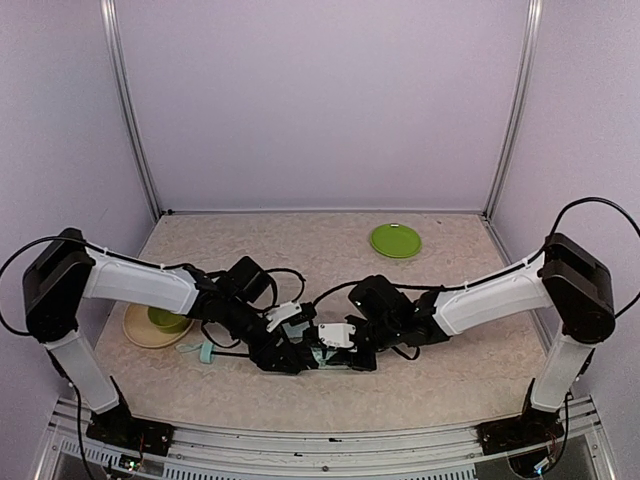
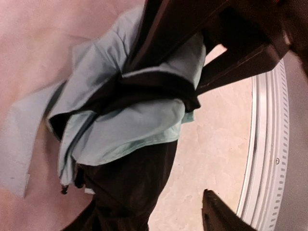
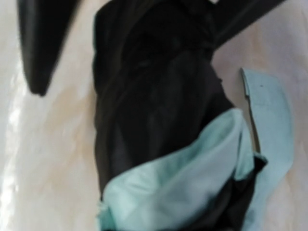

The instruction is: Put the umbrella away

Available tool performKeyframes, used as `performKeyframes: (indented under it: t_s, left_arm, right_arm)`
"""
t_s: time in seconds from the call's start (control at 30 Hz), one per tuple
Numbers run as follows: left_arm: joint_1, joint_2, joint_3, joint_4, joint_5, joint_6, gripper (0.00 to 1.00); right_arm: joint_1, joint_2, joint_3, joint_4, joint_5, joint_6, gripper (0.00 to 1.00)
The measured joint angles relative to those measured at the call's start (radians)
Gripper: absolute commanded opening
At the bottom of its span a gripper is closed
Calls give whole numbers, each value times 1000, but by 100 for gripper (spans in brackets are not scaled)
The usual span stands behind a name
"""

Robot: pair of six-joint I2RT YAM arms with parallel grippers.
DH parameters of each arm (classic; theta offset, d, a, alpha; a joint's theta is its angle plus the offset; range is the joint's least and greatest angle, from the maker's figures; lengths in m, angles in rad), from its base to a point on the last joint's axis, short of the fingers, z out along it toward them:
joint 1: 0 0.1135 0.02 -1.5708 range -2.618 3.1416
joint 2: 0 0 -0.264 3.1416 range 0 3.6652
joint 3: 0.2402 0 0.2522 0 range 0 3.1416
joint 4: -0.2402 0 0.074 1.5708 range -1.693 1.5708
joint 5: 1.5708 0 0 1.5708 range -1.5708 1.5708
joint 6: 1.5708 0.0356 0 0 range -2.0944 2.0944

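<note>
The umbrella (image 1: 325, 357) lies folded and bunched on the table between both grippers. Its mint handle (image 1: 205, 351) with strap points left. In the left wrist view the umbrella (image 2: 130, 130) shows crumpled mint fabric and black lining. My left gripper (image 1: 292, 358) straddles it, open: one fingertip (image 2: 216, 216) stands clear of the fabric, the other is hidden under it. My right gripper (image 1: 345, 352) reaches in from the right and pinches the bundle. In the right wrist view the umbrella (image 3: 163, 144) fills the frame and hides one of my right fingertips.
A green plate (image 1: 395, 240) lies at the back right. A green bowl (image 1: 167, 319) sits on a tan plate (image 1: 135, 330) at the left, near the handle. The table's metal front rail (image 2: 264, 144) runs close beside the umbrella. Walls enclose three sides.
</note>
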Motion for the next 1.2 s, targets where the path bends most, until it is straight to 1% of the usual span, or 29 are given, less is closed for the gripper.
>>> performKeyframes:
  t_s: [0.03,0.07,0.13,0.2,0.3,0.37,0.43,0.5,0.57,0.63,0.7,0.77,0.87,0.9,0.97,1.03,1.2]
  left_arm:
    - [4,-46,-44,51,-21,-7,72]
    - [8,-95,-85,92,-43,-17,74]
    - [12,-195,-152,164,-101,-23,78]
    - [12,-331,-235,256,-203,-29,78]
    - [11,-536,-349,377,-322,-14,77]
    - [11,-694,-430,462,-366,15,74]
    - [-1,-789,-470,509,-370,56,73]
    - [-51,-827,-481,520,-388,129,74]
    - [-126,-799,-475,515,-425,202,76]
    - [-221,-710,-456,485,-481,286,78]
    - [-289,-600,-434,444,-527,348,81]
    - [-332,-507,-422,404,-556,410,84]
    - [-349,-439,-418,384,-576,489,86]
    - [-350,-425,-411,381,-581,502,91]
    - [-356,-379,-376,374,-593,523,92]
    - [-367,-320,-333,373,-601,529,91]
    - [-385,-201,-289,365,-645,524,84]
  right_arm:
    - [0,13,20,-11,-5,10,20]
    - [0,24,37,-23,-10,20,19]
    - [-1,36,57,-43,-18,43,19]
    - [-6,39,72,-66,-31,63,19]
    - [-19,48,98,-106,-65,101,19]
    - [-32,56,120,-140,-107,136,19]
    - [-47,66,140,-169,-151,170,19]
    - [-60,76,158,-199,-199,204,19]
    - [-65,85,173,-226,-245,234,19]
    - [-66,93,182,-249,-291,254,19]
    - [-66,103,189,-272,-350,271,19]
    - [-66,117,198,-290,-402,284,19]
    - [-66,145,221,-311,-463,300,20]
    - [-66,153,229,-316,-478,304,20]
    - [-67,171,246,-326,-508,317,20]
    - [-71,186,259,-331,-535,331,20]
    - [-101,217,275,-332,-605,361,20]
